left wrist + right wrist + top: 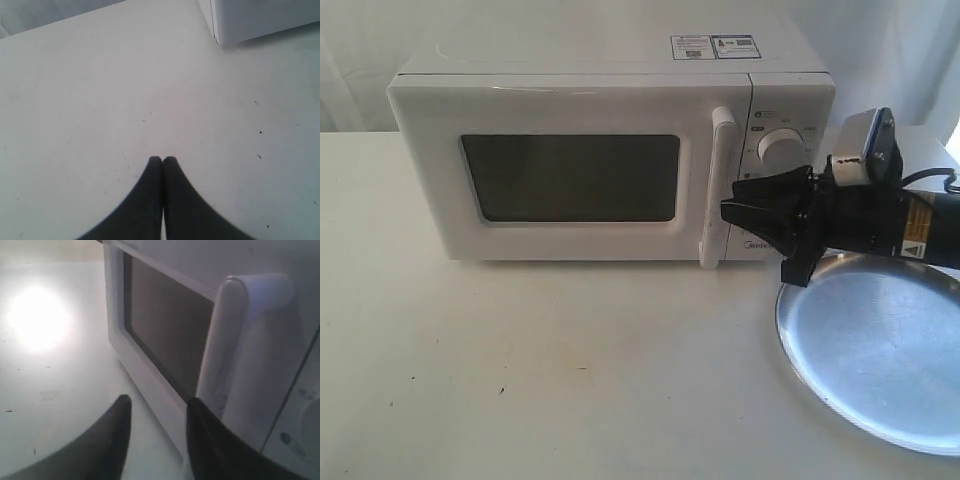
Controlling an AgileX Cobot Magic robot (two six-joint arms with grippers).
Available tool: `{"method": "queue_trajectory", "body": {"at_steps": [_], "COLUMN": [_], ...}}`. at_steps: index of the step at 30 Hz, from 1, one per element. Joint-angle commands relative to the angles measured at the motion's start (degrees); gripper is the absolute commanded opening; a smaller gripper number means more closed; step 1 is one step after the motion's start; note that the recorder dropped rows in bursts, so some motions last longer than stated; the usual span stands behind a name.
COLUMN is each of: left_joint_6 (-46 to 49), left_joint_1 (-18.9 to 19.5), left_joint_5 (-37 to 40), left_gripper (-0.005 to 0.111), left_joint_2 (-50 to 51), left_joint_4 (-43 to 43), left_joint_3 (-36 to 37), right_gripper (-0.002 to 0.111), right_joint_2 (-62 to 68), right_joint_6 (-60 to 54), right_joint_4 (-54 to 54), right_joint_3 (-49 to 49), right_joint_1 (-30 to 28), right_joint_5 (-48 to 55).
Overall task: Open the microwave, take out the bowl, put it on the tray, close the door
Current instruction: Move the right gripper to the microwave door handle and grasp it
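Note:
The white microwave [570, 105] stands at the back of the table with its door [570, 245] shut, so the bowl is hidden. My right gripper [752, 238] hovers open just right of the door's vertical bar handle [717, 190], low down, with nothing between its fingers. In the right wrist view one finger [210, 440] sits by the handle's [225, 340] foot and the other is over the table; the gripper [157, 405] touches nothing. The silver tray [880, 350] lies empty at the front right, under the right arm. My left gripper [162, 159] is shut and empty over bare table, near the microwave's corner [260, 17].
The white table [520, 360] spreads in front of the microwave. Two dials, the upper one [782, 148], sit on the panel right of the door. A white curtain hangs behind. The left arm is out of the exterior view.

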Motion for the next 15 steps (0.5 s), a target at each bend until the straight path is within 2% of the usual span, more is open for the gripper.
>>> {"method": "queue_trajectory", "body": {"at_steps": [1,6,8,12,15], "left_joint_6": [-0.2,-0.2,-0.2,-0.2,-0.2], "left_joint_1": [0.0,0.0,0.0,0.0,0.0], "left_joint_5": [0.2,0.2,0.2,0.2,0.2], "left_gripper": [0.0,0.0,0.0,0.0,0.0], "left_joint_2": [-0.1,-0.1,-0.1,-0.1,-0.1], "left_joint_4": [-0.5,-0.5,-0.5,-0.5,-0.5], "left_joint_3": [-0.1,-0.1,-0.1,-0.1,-0.1], "right_gripper": [0.064,0.065,0.064,0.043,0.019], "right_joint_2": [-0.1,5.1,7.8,10.8,12.0], "right_joint_6": [-0.4,-14.3,-16.6,-16.5,-16.6], "right_joint_4": [3.7,16.2,16.5,15.7,15.6], "right_joint_3": [0.0,-1.0,-3.1,-6.1,-7.5], "right_joint_1": [0.3,7.9,10.0,12.0,12.5], "right_joint_5": [3.4,3.6,3.8,6.6,9.7]}}
